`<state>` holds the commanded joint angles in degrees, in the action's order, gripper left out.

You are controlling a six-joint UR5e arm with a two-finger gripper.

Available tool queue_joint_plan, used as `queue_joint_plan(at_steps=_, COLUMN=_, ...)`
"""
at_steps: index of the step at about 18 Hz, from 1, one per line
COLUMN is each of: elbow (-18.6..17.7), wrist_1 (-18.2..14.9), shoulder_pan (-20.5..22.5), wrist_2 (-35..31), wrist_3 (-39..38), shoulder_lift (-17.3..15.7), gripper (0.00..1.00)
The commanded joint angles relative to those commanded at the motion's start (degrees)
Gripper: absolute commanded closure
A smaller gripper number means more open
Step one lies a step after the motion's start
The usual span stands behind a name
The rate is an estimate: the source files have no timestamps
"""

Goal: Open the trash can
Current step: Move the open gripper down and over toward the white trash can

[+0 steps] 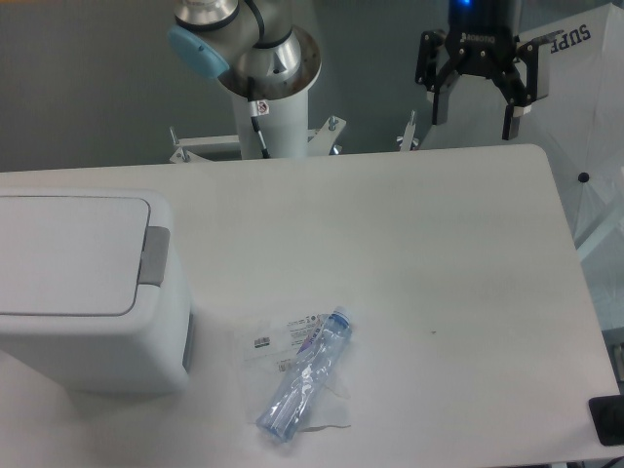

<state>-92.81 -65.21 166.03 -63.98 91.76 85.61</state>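
The trash can (83, 292) is a large white boxy bin at the left of the table. Its flat lid (68, 253) lies shut, with a small grey push tab (154, 255) on its right edge. My gripper (475, 115) hangs high at the table's far edge, well to the right of the bin and apart from it. Its two black fingers (439, 102) are spread wide and hold nothing.
A clear plastic bottle with a blue cap (304, 375) lies on a crumpled clear bag (283, 341) near the front middle of the white table (439, 263). The arm's white base column (268, 97) stands behind the far edge. A dark object (609, 421) sits at the right front corner.
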Motion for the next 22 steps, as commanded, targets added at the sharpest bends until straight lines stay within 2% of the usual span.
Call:
queue_joint_plan(at_steps=7, elbow=-0.2, wrist_1=-0.4, shoulder_pan=-0.2, wrist_2=0.1, wrist_3=-1.2, shoulder_lift=-0.2, gripper=0.0)
queue_joint_plan(at_steps=9, elbow=-1.7, wrist_1=-0.3, shoulder_pan=-0.4, wrist_2=0.4, wrist_3=-8.5, shoulder_lift=-0.5, gripper=0.0)
queue_joint_plan(at_steps=11, elbow=-1.4, wrist_1=0.2, shoulder_pan=-2.9, wrist_2=0.5, wrist_3=-16.2, shoulder_lift=-0.3, gripper=0.0)
queue_joint_plan(at_steps=15, elbow=-1.7, wrist_1=3.6, shoulder_pan=-5.9, wrist_2=0.6, wrist_3=-31.2, shoulder_lift=0.1, gripper=0.0)
queue_joint_plan(at_steps=17, elbow=-1.6, wrist_1=6.2, shoulder_pan=-9.0, wrist_2=0.6, wrist_3=-39.6, shoulder_lift=1.0, gripper=0.0)
queue_joint_plan(at_steps=19, elbow=-1.5, wrist_1=7.0, shoulder_pan=-12.2, wrist_2=0.4, wrist_3=-48.7, shoulder_lift=2.0, gripper=0.0)
queue_joint_plan(at_steps=22, elbow=-1.4, wrist_1=9.1, shoulder_pan=-15.5, wrist_2=0.5, wrist_3=-56.0, shoulder_lift=3.2, gripper=0.0)
